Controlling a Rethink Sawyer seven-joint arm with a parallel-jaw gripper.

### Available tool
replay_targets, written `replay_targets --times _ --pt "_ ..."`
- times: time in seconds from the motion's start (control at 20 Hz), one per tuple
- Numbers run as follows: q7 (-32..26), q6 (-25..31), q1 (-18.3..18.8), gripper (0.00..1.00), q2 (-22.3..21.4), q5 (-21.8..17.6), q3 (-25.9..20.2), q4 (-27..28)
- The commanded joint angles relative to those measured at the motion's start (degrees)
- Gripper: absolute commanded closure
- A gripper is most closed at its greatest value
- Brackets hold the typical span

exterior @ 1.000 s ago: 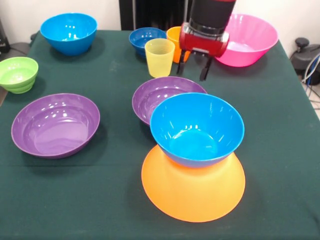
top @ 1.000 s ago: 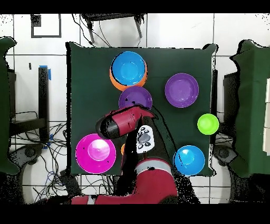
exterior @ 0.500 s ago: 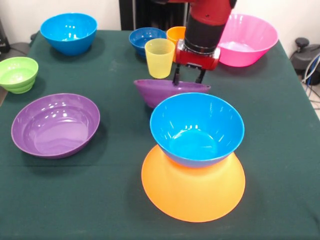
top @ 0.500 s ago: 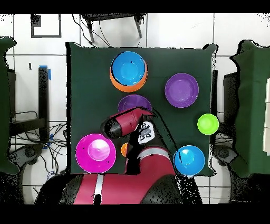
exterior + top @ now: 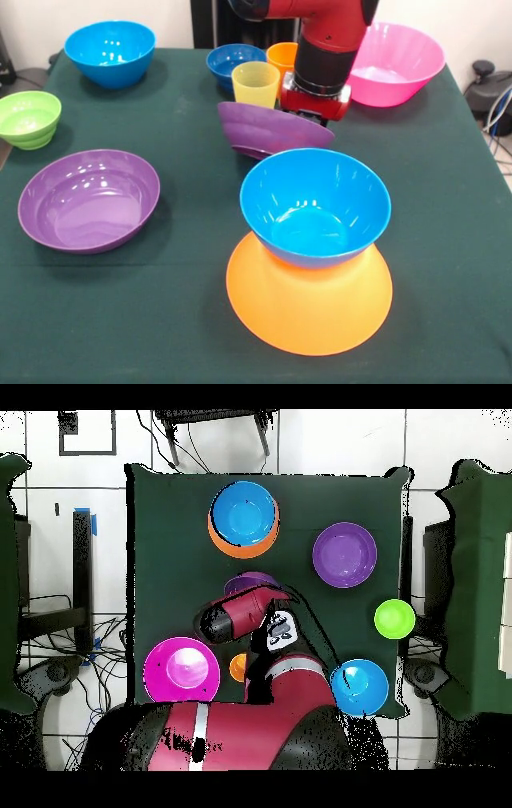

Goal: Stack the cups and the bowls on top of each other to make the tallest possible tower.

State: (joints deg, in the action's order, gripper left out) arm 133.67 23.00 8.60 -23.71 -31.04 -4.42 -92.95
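Note:
My gripper (image 5: 310, 118) is open at the far rim of a shallow purple bowl (image 5: 268, 130) and presses it into a tilt; the rim hides the fingertips. In the overhead view the arm covers most of this bowl (image 5: 250, 582). The tower (image 5: 312, 264) stands in front of it: a bright blue bowl (image 5: 316, 208) upright on the upside-down yellow-orange bowl (image 5: 308, 312). The yellow cup (image 5: 255, 88) and the orange cup (image 5: 282, 56) stand just behind the tilted bowl. The second purple bowl (image 5: 88, 200) lies at the left.
A small dark blue bowl (image 5: 232, 62) sits beside the cups. The large pink bowl (image 5: 396, 64) is at the far right, a bright blue bowl (image 5: 110, 52) at the far left, and a small green bowl (image 5: 29, 118) at the left edge.
My gripper came down onto the purple bowl's far rim, still open, and has tilted the bowl. Nothing else has moved.

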Motion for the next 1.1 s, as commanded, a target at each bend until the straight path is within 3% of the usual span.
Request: replay_targets --times 0.05,0.35,0.75,1.1 --pt "-10.2 4.8 1.0 0.00 0.2 -2.5 -7.3 4.7" --pt "-13.6 12.7 1.0 0.00 -5.6 -1.0 -8.0 4.5" --pt "-16.0 17.2 1.0 0.00 -8.8 -3.1 -9.2 7.0" --pt "-14.7 13.3 0.9 0.00 -2.8 -6.7 -9.7 12.4"
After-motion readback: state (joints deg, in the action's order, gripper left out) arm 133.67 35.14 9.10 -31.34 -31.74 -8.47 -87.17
